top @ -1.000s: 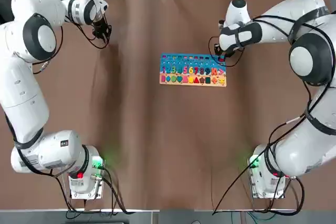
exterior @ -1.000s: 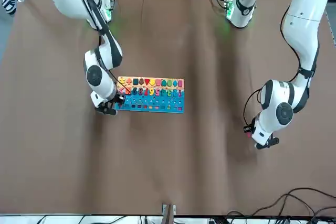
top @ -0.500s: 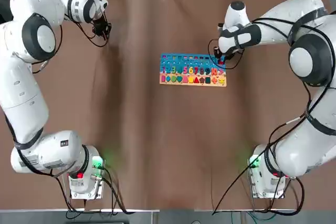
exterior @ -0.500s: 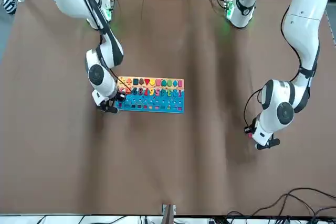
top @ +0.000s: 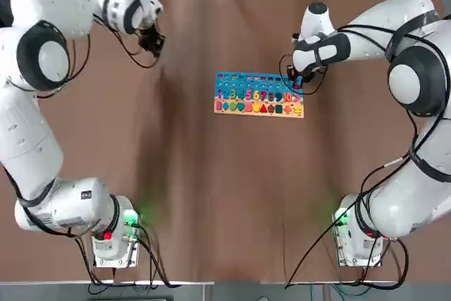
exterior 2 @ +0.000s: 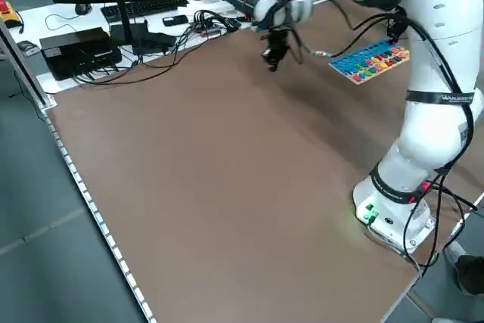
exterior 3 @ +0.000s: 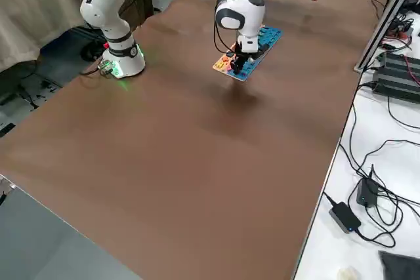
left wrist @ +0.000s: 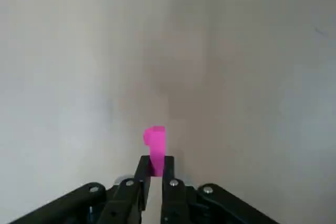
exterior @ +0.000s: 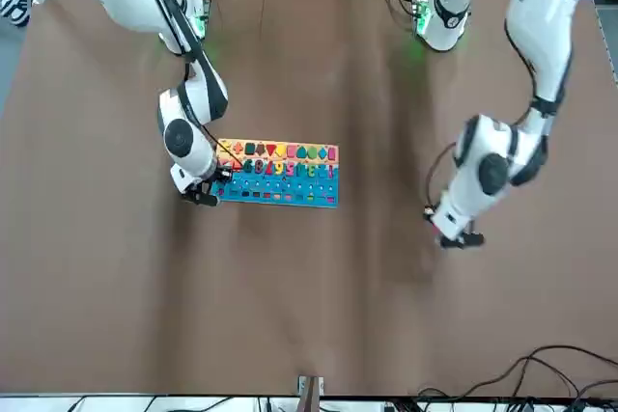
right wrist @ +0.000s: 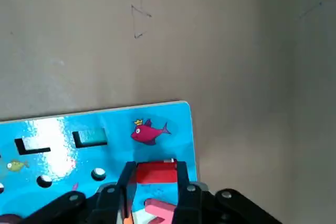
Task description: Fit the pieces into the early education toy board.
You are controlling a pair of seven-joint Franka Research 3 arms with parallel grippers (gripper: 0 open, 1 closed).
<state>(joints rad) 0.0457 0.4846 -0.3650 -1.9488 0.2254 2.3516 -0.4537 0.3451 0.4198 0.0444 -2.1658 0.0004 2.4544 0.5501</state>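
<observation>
Looking down on the brown tabletop (top: 211, 195), I have the small flat rectangular toy board, blue along its upper part with a tan wooden strip and rows of coloured numbers and shapes (top: 258, 94), lying flat near the middle, its long axis running from one arm's side to the other's.

My right gripper (top: 295, 80) stands over the board's corner on the right arm's side. The right wrist view shows its fingers (right wrist: 126, 176) closed on a small red block piece (right wrist: 156, 171), which hangs just above the blue surface beside a printed pink fish (right wrist: 148, 130); rectangular slots lie further along the same blue row. Whether the block already touches the board I cannot tell.

My left gripper (top: 153, 41) is well apart from the board, out toward the tabletop's far edge on the left arm's side. Its fingers (left wrist: 142, 170) are nearly together, pinching the lower end of a small bright pink piece (left wrist: 155, 148) that juts upright beyond the tips, over bare tabletop.

So the right arm is much the nearer; I judge its block goes in first, while the left must carry its pink piece sideways along the board's long axis.
</observation>
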